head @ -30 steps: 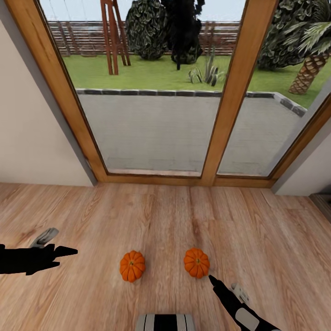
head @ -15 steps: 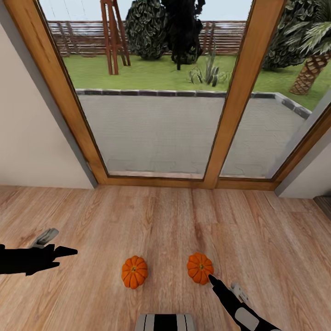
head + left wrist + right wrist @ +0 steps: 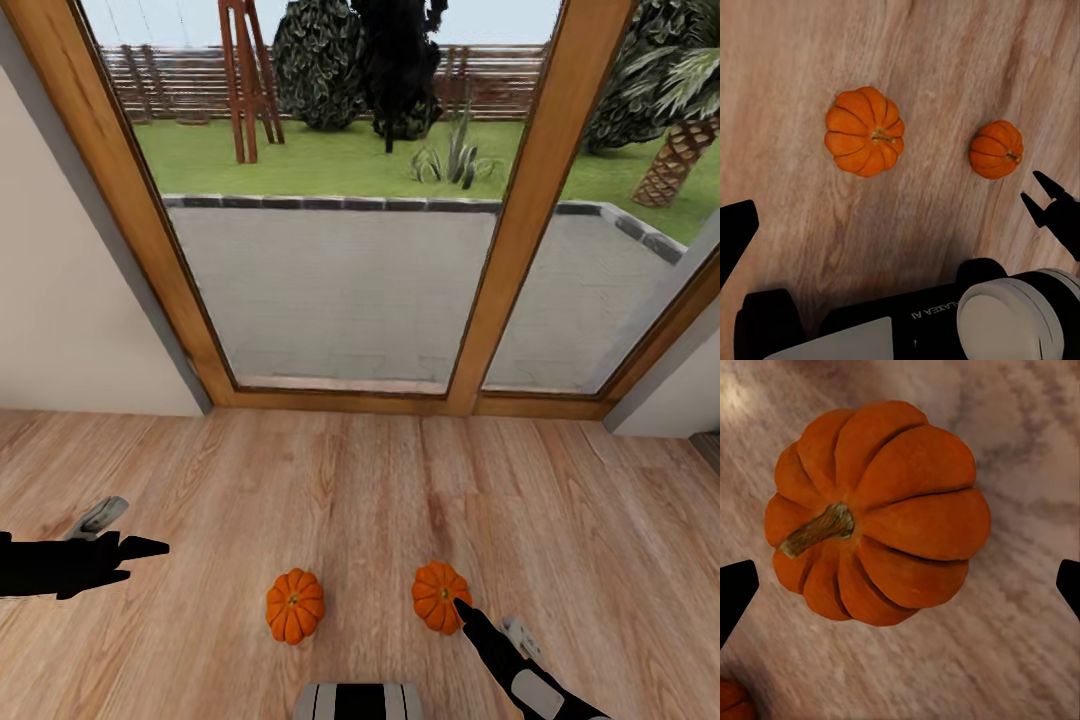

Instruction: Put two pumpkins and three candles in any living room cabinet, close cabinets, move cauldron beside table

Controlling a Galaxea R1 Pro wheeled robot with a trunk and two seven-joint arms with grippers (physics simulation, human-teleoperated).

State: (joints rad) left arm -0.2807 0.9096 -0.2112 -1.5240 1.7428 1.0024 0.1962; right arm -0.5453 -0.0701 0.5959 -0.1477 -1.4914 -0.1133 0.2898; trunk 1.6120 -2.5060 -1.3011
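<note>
a wide glass door with a pale wood frame [image 3: 500,250] fills the upper half of the head view, a paved terrace and lawn behind it. below it a plank floor [image 3: 330,480] runs across the whole lower half.

the left arm reaches in at the lower left edge, its left gripper [image 3: 135,548] a black silhouette pointing toward the frame's centre, well apart from both pumpkins – whether its jaws are apart or together cannot be told here. the right arm rises from the bottom right, and the right gripper [image 3: 462,608] has its tip overlapping the lower right edge of the right pumpkin [image 3: 438,595]; in the right wrist view its two finger tips sit far apart at the opposite side edges, jaws spread wide, gripping nothing.

both pumpkins rest on the floor in the lower centre, side by side with a clear gap. the left pumpkin [image 3: 294,605] is squat and round, no long axis, stem up. in the right wrist view the right pumpkin's stem [image 3: 816,529] leans toward the left edge – the fruit sits between the two finger tips.
</note>
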